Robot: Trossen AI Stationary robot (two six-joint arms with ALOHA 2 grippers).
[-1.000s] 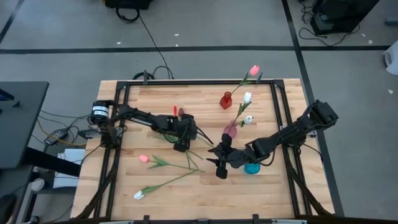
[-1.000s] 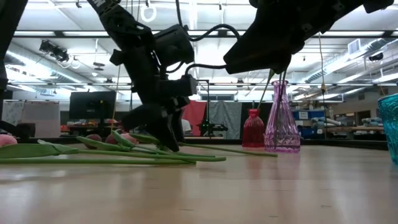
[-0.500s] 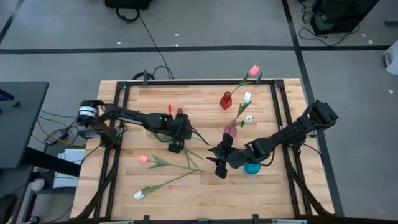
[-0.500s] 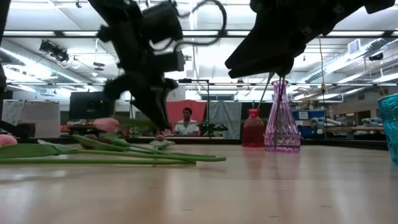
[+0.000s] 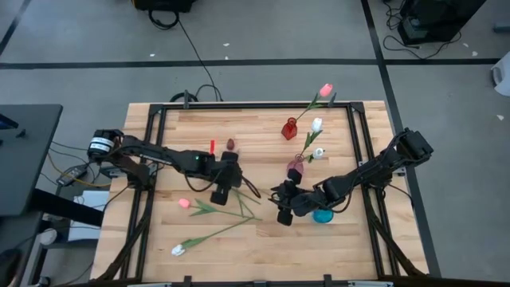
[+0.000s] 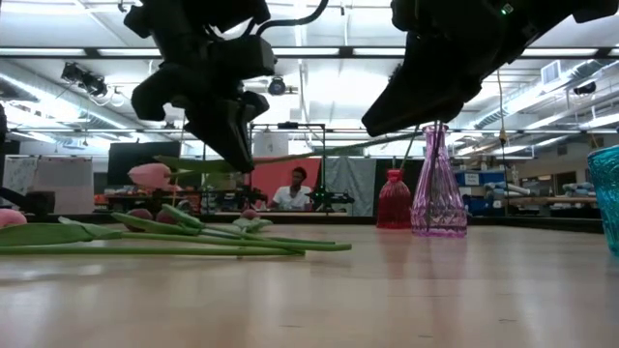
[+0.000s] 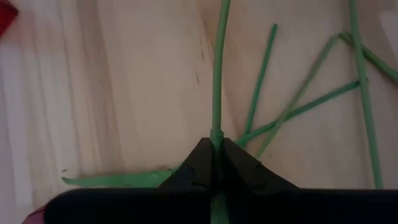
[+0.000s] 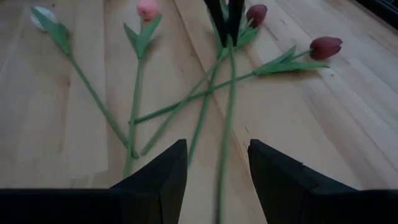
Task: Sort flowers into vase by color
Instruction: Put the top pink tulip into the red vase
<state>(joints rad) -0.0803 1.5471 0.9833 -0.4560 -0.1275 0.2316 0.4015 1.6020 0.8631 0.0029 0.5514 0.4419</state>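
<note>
Since a second ago: left gripper (image 5: 224, 180) drawn back toward the table's left edge and lifted, fingers gone from apart to clamped on one green stem (image 7: 217, 81). Now carries a tulip clear of the wood, held level above the pile in the low view, stem trailing toward the right gripper (image 5: 283, 209). Head colour of the held tulip hard to tell; a pink head (image 6: 150, 175) shows just beside the left gripper in the low view.

Right gripper hovers near the table's middle, fingers (image 8: 155, 177) apart and empty, lined up along the trailing stem. Purple vase (image 5: 296, 168) and red vase (image 5: 289, 128) stand toward the far edge, teal vase (image 5: 322, 214) just beside the right arm, pink and white tulips already in vases. Loose flowers (image 8: 186, 99) still crossed on the table: pink, white, three maroon.

Risks, judged:
- Thin grip near one end of the stem; could pivot or slip out mid-handover.
- Could snag the crossed stems and drag the pile.
- Could knock over the narrow purple vase with the right arm.
- Wrong vase if head colour misread.
</note>
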